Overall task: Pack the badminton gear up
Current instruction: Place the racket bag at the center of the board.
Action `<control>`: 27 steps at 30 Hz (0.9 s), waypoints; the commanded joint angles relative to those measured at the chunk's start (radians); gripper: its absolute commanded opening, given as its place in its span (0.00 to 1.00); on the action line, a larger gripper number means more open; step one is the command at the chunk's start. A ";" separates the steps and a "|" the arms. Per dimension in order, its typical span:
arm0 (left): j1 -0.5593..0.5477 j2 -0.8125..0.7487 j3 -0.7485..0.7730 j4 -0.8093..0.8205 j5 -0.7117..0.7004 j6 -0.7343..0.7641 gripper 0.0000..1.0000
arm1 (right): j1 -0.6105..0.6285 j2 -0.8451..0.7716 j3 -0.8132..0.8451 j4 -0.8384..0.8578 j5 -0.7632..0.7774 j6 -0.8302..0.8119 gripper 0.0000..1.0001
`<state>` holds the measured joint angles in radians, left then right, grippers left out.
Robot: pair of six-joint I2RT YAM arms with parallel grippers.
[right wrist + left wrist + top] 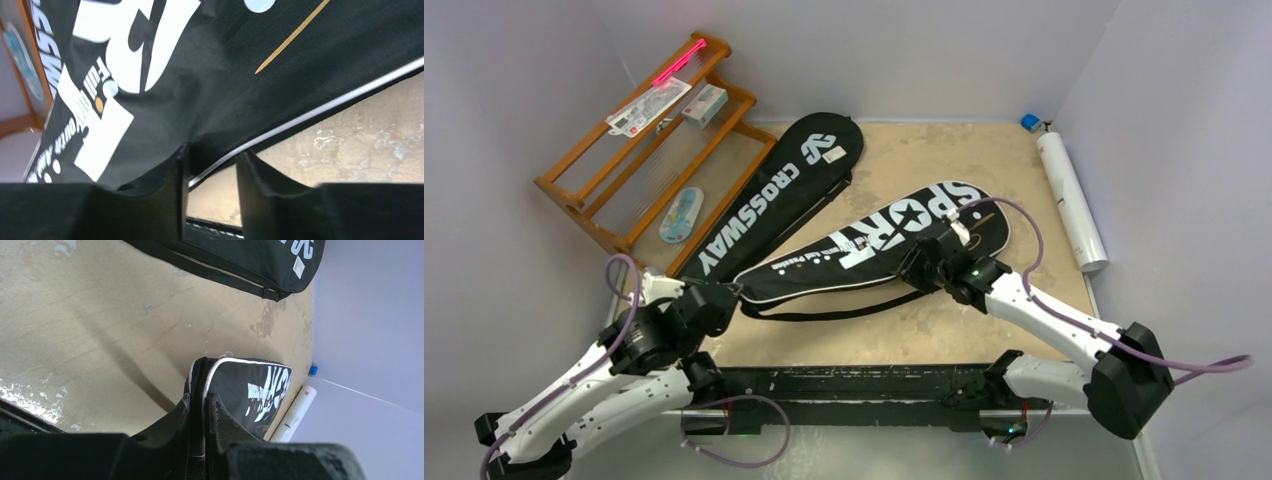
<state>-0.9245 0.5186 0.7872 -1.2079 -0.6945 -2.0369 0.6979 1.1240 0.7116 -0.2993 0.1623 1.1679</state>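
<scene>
The black "SPORT" cover (894, 235) lies slanted across the middle of the table, and the "CROSSWAY" cover (779, 195) lies behind it to the left. My left gripper (729, 298) is shut on the narrow end of the SPORT cover; the left wrist view shows its jaws (202, 400) pinching the white-piped edge (250, 385). My right gripper (916, 262) is at the cover's near edge. It is closing (212, 157), with the piped edge (300, 120) running between the fingertips. The long white tube (1069, 200) lies at the far right. No rackets or shuttlecocks show.
The orange-brown wooden rack (574, 190) stands at the back left, holding small packets (649, 105) and a pink stick (679, 62). Walls close in the table on the left, back and right. A black rail (854, 385) runs along the near edge between the arm bases.
</scene>
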 commanded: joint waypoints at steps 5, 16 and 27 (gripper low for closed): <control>0.004 0.060 -0.113 0.303 0.042 0.171 0.00 | -0.088 0.148 0.244 0.095 -0.028 -0.190 0.20; 0.110 0.615 0.039 0.651 0.040 0.493 0.03 | -0.374 0.569 0.786 0.002 -0.290 -0.566 0.29; 0.119 0.600 0.153 0.745 0.050 0.997 0.72 | -0.390 0.281 0.492 0.076 -0.233 -0.694 0.96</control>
<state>-0.8093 1.1912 0.9333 -0.5625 -0.6533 -1.2964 0.3035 1.5253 1.2766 -0.2550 -0.1371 0.5491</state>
